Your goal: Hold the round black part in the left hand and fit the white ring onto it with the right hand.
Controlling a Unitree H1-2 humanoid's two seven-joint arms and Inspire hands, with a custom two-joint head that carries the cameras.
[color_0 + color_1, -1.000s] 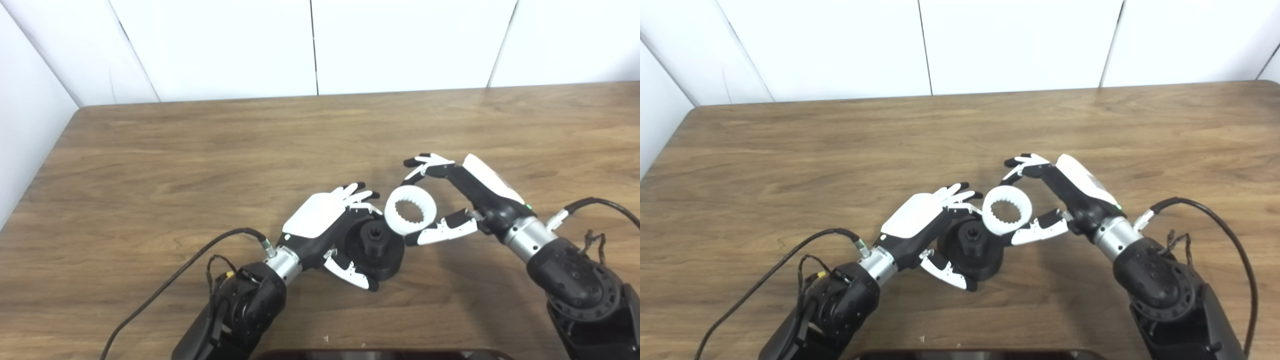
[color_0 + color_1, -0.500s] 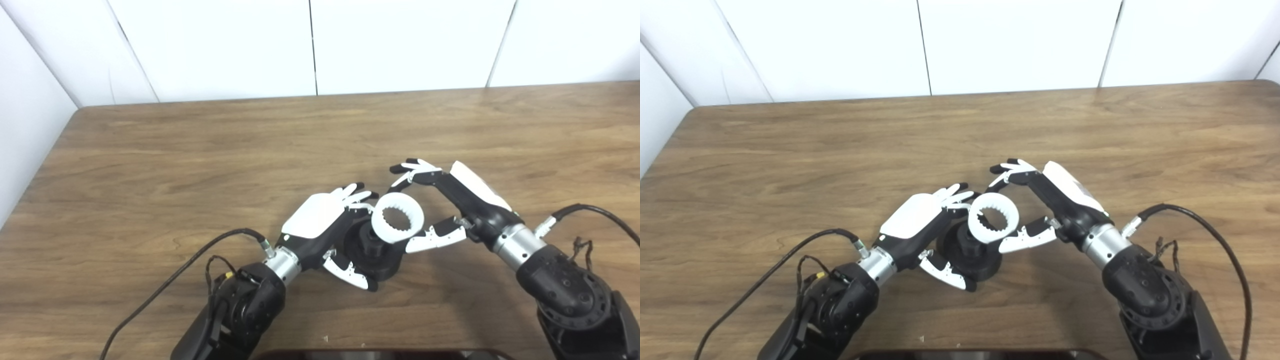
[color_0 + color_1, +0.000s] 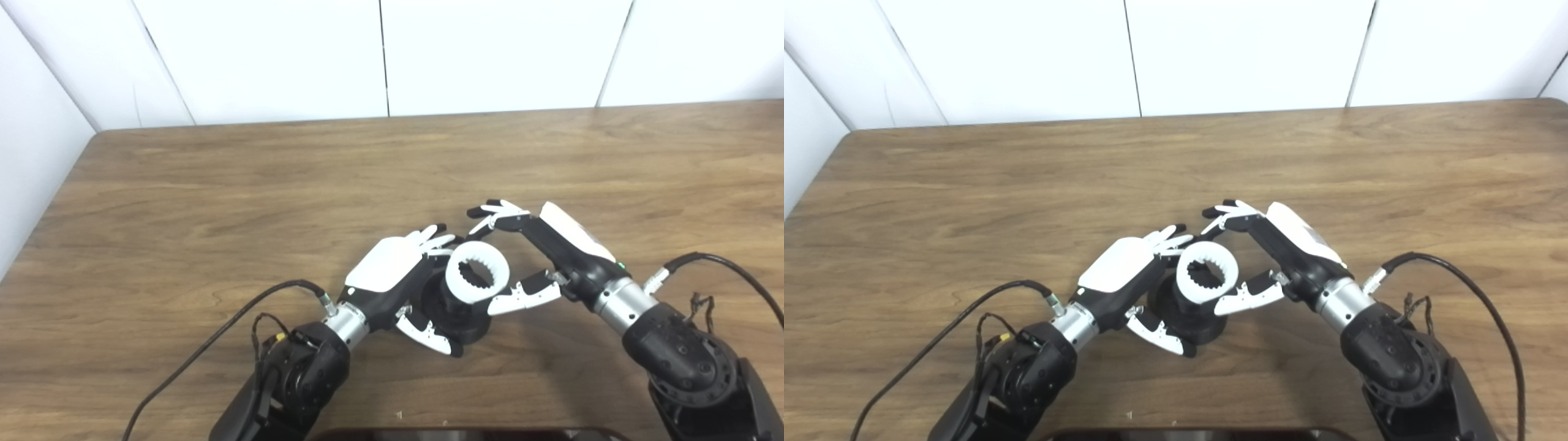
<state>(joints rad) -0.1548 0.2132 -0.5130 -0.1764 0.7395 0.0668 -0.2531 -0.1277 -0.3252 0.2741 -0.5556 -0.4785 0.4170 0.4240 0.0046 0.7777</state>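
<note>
The round black part stands on the wooden table, gripped from the left by my left hand, fingers behind it and thumb in front. My right hand is shut on the white ring, which has a toothed inner edge, pinched between fingers and thumb. The ring is tilted toward the camera and sits directly over the black part's raised centre hub, hiding it. I cannot tell whether ring and hub touch. The same shows in the right eye view, with the ring over the black part.
Black cables trail from both wrists, one on the left and one on the right. A dark object's edge lies at the bottom of the picture. White walls stand behind the table's far edge.
My right hand has carried the white ring left and down, from beside the black part to over its centre hub. The left hand and the black part have stayed put.
</note>
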